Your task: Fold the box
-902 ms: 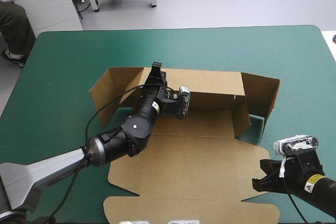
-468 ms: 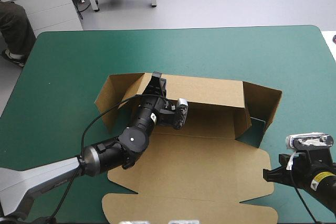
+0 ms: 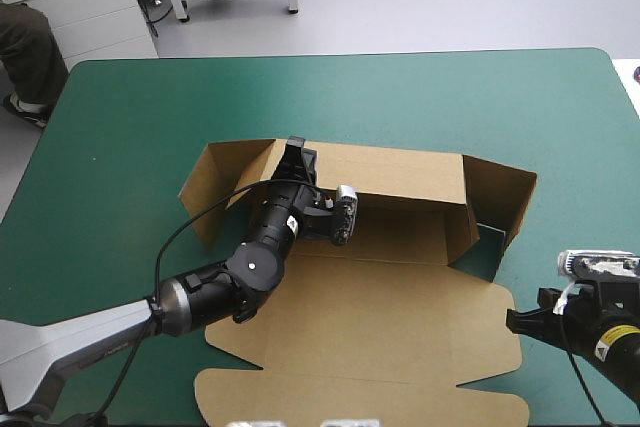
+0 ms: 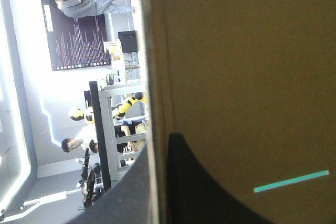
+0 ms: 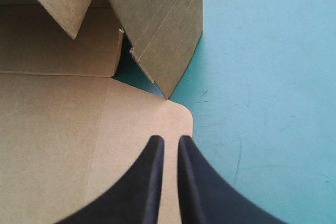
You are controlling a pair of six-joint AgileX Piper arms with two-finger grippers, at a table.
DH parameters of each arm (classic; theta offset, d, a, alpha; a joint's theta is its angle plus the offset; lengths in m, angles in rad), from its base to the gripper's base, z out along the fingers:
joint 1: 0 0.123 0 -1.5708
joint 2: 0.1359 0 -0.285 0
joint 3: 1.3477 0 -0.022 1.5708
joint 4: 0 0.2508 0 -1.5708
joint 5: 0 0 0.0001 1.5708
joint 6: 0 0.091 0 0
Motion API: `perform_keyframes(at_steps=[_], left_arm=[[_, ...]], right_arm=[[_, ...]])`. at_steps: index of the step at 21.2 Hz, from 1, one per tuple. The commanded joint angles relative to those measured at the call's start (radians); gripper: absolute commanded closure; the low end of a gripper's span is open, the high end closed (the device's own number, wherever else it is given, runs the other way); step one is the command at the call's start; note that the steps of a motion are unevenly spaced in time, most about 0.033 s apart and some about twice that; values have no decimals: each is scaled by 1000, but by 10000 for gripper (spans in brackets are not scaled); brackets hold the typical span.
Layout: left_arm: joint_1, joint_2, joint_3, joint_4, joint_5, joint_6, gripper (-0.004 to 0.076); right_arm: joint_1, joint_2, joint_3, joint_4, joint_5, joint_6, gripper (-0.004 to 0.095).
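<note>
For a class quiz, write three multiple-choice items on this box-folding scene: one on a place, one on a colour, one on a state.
1. Where is the left gripper? A on the box's far wall; B on the bare cover; C on the near flap.
2. The table cover is: A red; B teal-green; C white.
3. The far wall is: A lying flat; B torn off; C raised.
Key: 1 A, it clamps the wall's top edge; 2 B, seen all around the box; 3 C, it stands upright in the high view.
</note>
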Motion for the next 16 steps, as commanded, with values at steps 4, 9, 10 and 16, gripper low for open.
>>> perform_keyframes(at_steps=[4,9,10,16], left_arm=[[-6,-33,-13,-2,59,-64,734],[-6,-33,-13,-1,59,-64,734],[-6,-33,-13,-1,59,-64,734],[-6,-33,-13,4,65,-64,734]], right_arm=[[-6,6,-30,-15,-67,55,324],[-6,70,-127,-55,-69,110,103],[-6,92,-151,-74,-69,119,103],[-6,407,-403,-179,-47,164,103]])
